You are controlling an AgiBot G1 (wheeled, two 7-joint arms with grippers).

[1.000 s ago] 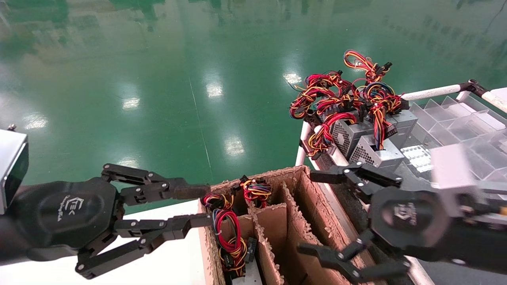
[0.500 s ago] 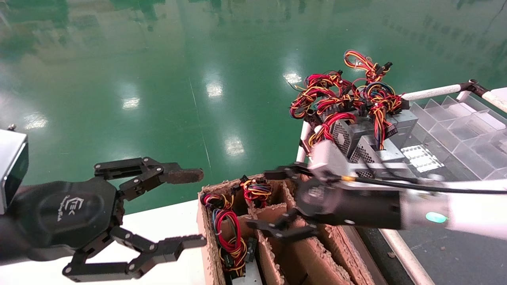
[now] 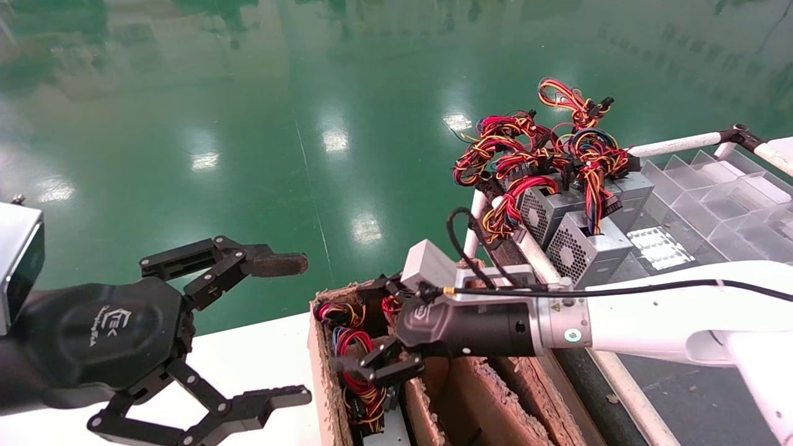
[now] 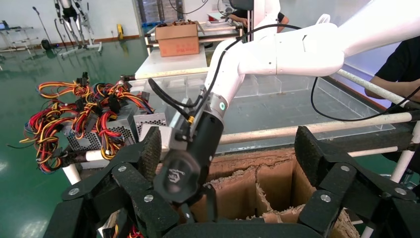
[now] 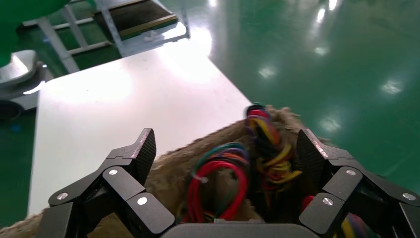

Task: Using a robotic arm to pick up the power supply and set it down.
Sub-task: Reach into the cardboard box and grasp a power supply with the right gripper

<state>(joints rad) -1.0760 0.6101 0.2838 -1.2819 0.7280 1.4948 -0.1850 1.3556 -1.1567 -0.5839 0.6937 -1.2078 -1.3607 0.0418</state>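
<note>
Two claws show: the left claw (image 3: 282, 328) and the right claw (image 3: 378, 328). One divided cardboard box (image 3: 477, 402) stands near. At least three grey power supplies (image 3: 585, 244) sit far right (their wires tangle, so an exact count is uncertain). One clear divider tray (image 3: 731, 198) lies at the far right.

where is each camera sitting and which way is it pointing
Head: high on the body, facing forward and down; both arms show, right gripper over the carton.
Left wrist: behind the open left gripper, facing the right arm and spare supplies.
Right wrist: behind its open jaws, facing the wire bundle.
All share the carton.
</note>
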